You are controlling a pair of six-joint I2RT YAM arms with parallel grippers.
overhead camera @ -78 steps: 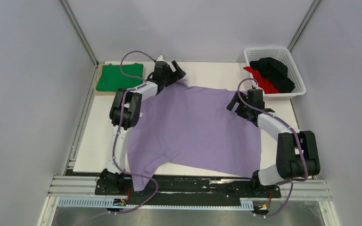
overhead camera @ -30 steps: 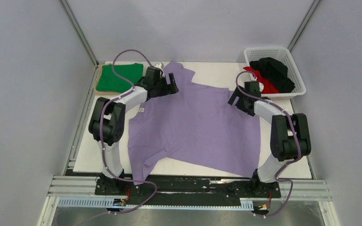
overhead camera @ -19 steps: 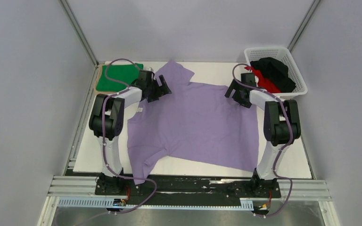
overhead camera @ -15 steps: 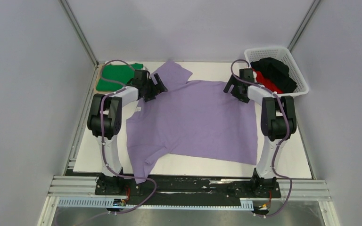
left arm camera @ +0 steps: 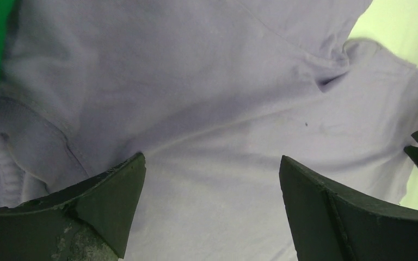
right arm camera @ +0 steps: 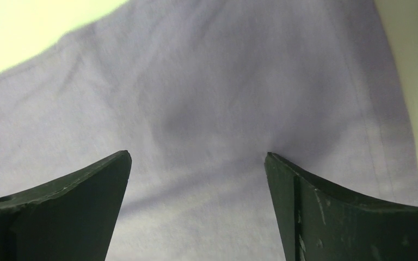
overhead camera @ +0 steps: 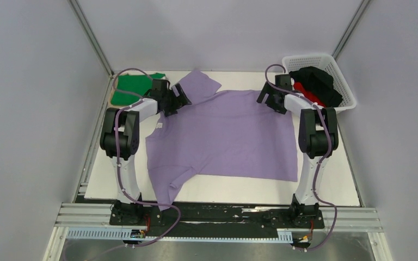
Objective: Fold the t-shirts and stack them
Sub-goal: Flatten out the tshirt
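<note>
TOP VIEW: Lilac-purple t-shirt [overhead camera: 223, 136] lies spread flat across the middle of the white table [overhead camera: 326, 185], not yet folded. Both arms reach to its far edge. Left gripper [overhead camera: 179, 100] sits over the far-left shoulder area and right gripper [overhead camera: 266, 102] over the far-right corner. Both have jaws wide apart and nothing between them. Green t-shirt [overhead camera: 130, 87] lies as a flat folded square on the tan board [overhead camera: 112, 101] at far left, so approx. one garment looks done. Black t-shirt [overhead camera: 318, 80] and red t-shirt [overhead camera: 306, 95] sit bunched in the white basket [overhead camera: 346, 103] at far right, untouched. By this count the job is early: one stacked, one laid out and ready for a first fold, two waiting.

Orientation: the purple shirt's long axis runs left-right across the table. Neck end w/ small white tag points left and the straight hem points right. One sleeve angles toward the far edge beside the green shirt. The other droops over the near edge of the table.

LEFT WRIST: Left gripper's fingers [left arm camera: 109, 201] are spread and clear of the cloth, w/ purple fabric and a sleeve seam filling the gap below. A ribbed edge shows at lower left, prob. the collar. A sliver of green cloth is at the top-left corner.

RIGHT WRIST: Right gripper's fingers [right arm camera: 332, 217] are likewise released and gripping nothing. Smooth purple cloth lies beneath, w/ a stitched hem line near its right edge. Bare table is beyond, top left and right.
</note>
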